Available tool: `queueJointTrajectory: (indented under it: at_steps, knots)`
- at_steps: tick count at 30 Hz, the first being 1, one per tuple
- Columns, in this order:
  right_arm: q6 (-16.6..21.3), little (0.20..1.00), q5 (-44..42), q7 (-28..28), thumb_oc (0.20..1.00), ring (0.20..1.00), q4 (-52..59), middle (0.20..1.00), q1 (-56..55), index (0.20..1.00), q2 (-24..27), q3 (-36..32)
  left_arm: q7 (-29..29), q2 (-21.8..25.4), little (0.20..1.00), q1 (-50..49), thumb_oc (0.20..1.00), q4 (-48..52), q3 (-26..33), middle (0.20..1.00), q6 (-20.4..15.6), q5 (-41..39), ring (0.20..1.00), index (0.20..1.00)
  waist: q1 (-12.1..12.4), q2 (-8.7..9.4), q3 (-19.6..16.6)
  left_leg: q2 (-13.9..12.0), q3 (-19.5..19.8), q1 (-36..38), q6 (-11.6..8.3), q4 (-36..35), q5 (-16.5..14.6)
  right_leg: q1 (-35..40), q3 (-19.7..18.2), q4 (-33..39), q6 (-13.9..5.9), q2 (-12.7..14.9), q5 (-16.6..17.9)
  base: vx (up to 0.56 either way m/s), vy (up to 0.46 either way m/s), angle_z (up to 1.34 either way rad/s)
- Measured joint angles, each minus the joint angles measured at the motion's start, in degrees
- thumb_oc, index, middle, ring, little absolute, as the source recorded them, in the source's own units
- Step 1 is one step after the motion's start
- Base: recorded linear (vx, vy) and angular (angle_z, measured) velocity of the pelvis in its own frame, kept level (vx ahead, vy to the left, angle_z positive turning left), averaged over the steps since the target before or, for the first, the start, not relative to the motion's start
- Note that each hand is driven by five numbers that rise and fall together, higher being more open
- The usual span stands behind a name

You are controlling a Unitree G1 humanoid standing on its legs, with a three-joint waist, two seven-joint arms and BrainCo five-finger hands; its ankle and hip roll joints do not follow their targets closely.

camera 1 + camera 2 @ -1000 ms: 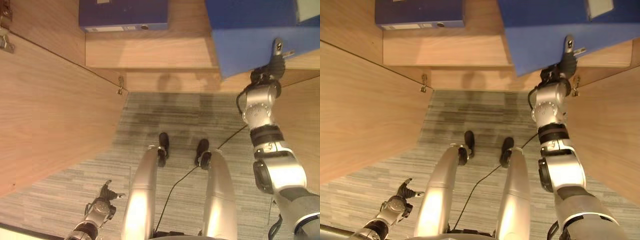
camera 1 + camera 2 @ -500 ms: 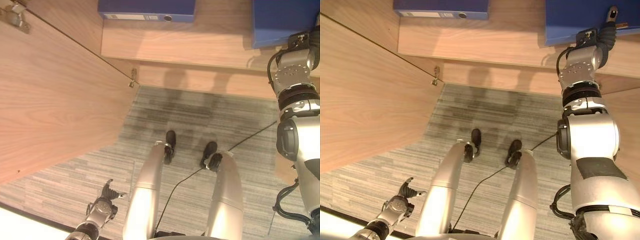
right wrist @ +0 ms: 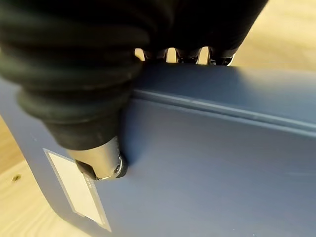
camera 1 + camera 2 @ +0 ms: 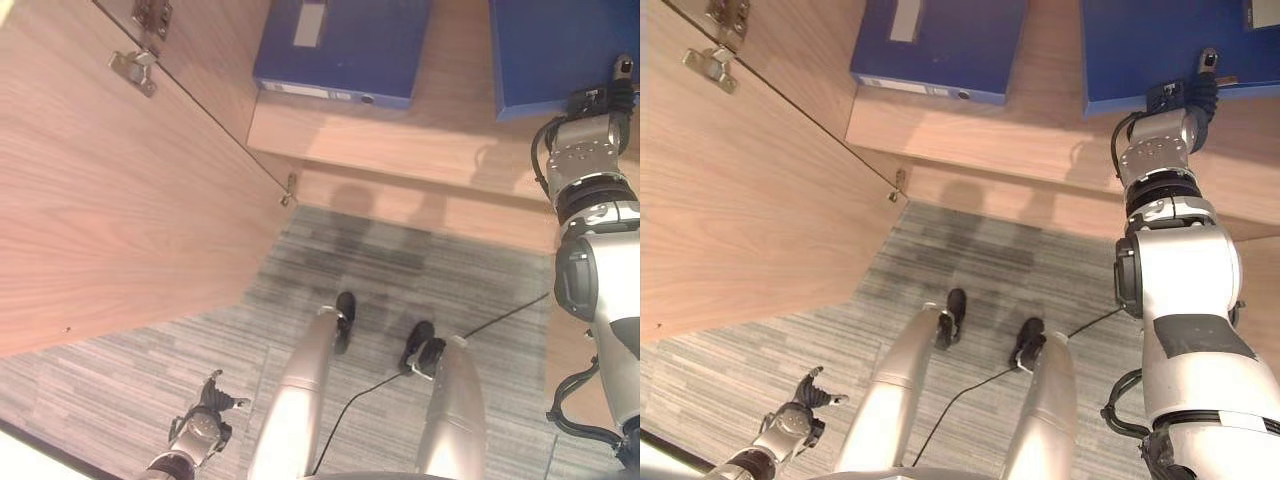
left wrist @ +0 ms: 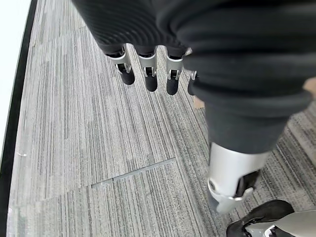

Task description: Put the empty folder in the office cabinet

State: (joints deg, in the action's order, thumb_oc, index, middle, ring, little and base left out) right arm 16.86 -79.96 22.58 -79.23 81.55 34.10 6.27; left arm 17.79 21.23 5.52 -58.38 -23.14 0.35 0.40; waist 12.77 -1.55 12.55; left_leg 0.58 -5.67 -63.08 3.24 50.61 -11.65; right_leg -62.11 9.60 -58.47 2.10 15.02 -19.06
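A blue folder (image 4: 556,52) rests on the wooden shelf (image 4: 440,150) of the open cabinet, at the right. My right hand (image 4: 598,100) reaches up to its near edge. In the right wrist view the thumb (image 3: 102,167) presses on the folder's blue face (image 3: 212,163), and the fingers curl over its upper edge, so the hand is shut on the folder. My left hand (image 4: 205,428) hangs low at the lower left above the carpet, fingers (image 5: 148,76) relaxed and holding nothing.
A second blue folder (image 4: 340,45) lies flat on the same shelf, to the left, with bare wood between the two. The cabinet's open door (image 4: 120,200) with metal hinges (image 4: 134,68) stands along the left. Grey striped carpet (image 4: 400,270) covers the floor below.
The camera has tilted up towards the cabinet. The folder, which hung tilted over the shelf's front edge, now sits further in on the shelf with my right hand still on it. The left hand stays low.
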Motion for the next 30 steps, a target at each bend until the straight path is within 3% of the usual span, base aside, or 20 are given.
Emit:
queueJointTrajectory:
  at_steps: [15, 24, 30]
  knots:
    - [2.88, 0.200, -6.70, -0.17, 0.200, 0.200, 0.35, 0.200, -0.01, 0.200, -1.41, -3.20, -0.51, 1.97, 1.000, -3.61, 1.000, 0.94, 0.24, 1.000, -0.23, 0.02, 1.000, 1.000, 2.39, -0.43, -0.55, 1.31, 0.92, -0.02, -0.37, -0.58, 0.26, 0.41, 0.90, -0.40, -0.24, 1.31, -0.79, 0.01, -0.009, 0.05]
    - [3.27, 0.200, -6.67, 0.00, 0.200, 0.200, 0.28, 0.200, -0.01, 0.200, -1.97, -4.39, 0.93, 1.79, 1.000, -3.41, 1.000, -0.11, 0.21, 1.000, -0.23, -0.01, 1.000, 1.000, 2.47, -0.50, -0.59, 1.37, 1.37, 0.11, -0.40, -0.60, 0.24, 0.86, 1.34, -0.34, -0.27, 1.36, -0.98, 0.00, 0.000, 0.00]
    - [5.87, 0.200, -6.67, 1.51, 0.200, 0.200, 0.30, 0.200, -0.01, 0.200, -2.09, -6.59, 1.76, 1.68, 1.000, -3.41, 1.000, -0.10, 0.12, 1.000, -0.23, 0.00, 1.000, 1.000, 2.45, -1.00, -0.90, 1.77, 1.52, 0.10, -0.43, -0.86, 0.27, 0.87, 1.47, -0.44, -0.18, 1.73, -1.23, 0.00, -0.001, 0.02]
